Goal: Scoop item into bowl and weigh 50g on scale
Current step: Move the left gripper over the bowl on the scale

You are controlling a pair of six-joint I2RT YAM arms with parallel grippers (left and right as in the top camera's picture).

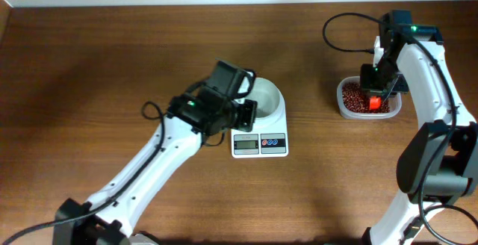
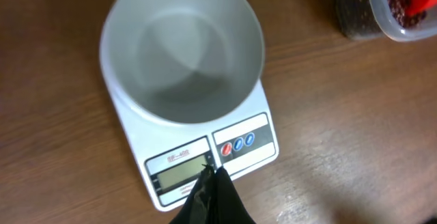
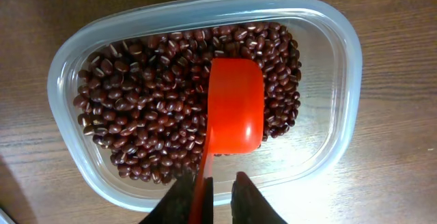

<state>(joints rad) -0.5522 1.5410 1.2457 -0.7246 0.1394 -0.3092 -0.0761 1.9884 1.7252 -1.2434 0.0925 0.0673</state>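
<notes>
The white bowl [image 1: 267,95] stands empty on the white scale [image 1: 261,143], and both show in the left wrist view, bowl [image 2: 183,53] and scale [image 2: 249,152]. My left gripper [image 1: 247,114] is shut and empty, with its tips [image 2: 213,173] well above the scale. The red-brown beans [image 3: 147,115] lie in a clear plastic container [image 3: 338,142] at the right [image 1: 346,109]. My right gripper [image 3: 218,183] is opening around the handle of a red scoop [image 3: 235,108]. The scoop's cup rests on the beans and no beans show on it.
The container [image 2: 399,29] stands to the right of the scale, a hand's width away. A black cable runs along the right arm [image 1: 340,28]. The wooden table's [image 1: 89,66] back edge meets a white wall.
</notes>
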